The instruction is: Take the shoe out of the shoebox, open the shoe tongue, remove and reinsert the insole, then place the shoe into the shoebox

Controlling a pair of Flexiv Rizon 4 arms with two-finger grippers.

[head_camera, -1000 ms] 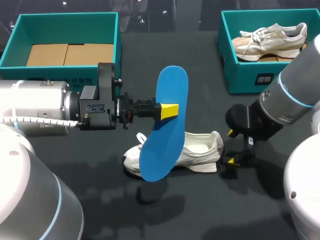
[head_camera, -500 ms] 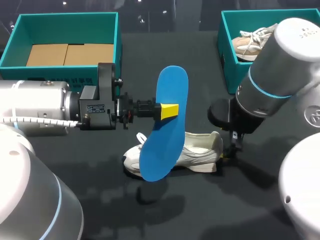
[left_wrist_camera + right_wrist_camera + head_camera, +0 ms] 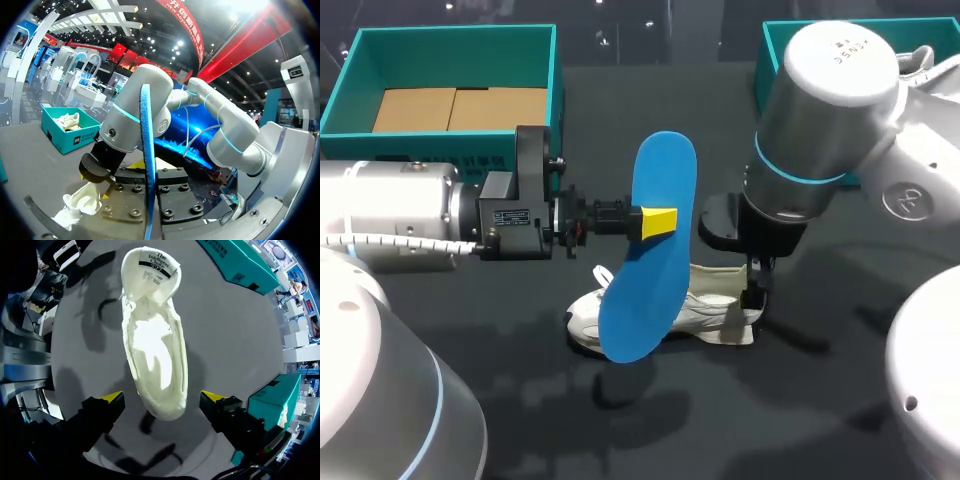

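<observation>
Head view: a dark table (image 3: 520, 420) carries 2 teal shoeboxes at its far edge. My left arm (image 3: 390, 215) lies level across the left side, and my right arm (image 3: 830, 110) stands over the middle right. The left shoebox (image 3: 455, 30) holds flat cardboard (image 3: 460, 108). The right shoebox (image 3: 772, 45) is largely hidden behind the right arm.

The blue insole (image 3: 655, 250) is in the air above the table, on edge and tilted. The left gripper (image 3: 658, 220) is clamped on it near its middle. In the left wrist view, the insole (image 3: 146, 160) runs edge-on between that gripper's 2 fingers, which press it from both sides.

The white shoe (image 3: 715, 300) sits on its sole on the table between the 2 boxes, outside both, heel toward the right arm and partly behind the insole.

The right gripper (image 3: 750, 300) hangs just over that heel. In the right wrist view, the right gripper (image 3: 162, 397) has its yellow tips spread wide, 1 on each side of the heel and touching neither side. The shoe (image 3: 155, 360) lies lengthwise ahead of it, with the tongue folded forward at the far end.
</observation>
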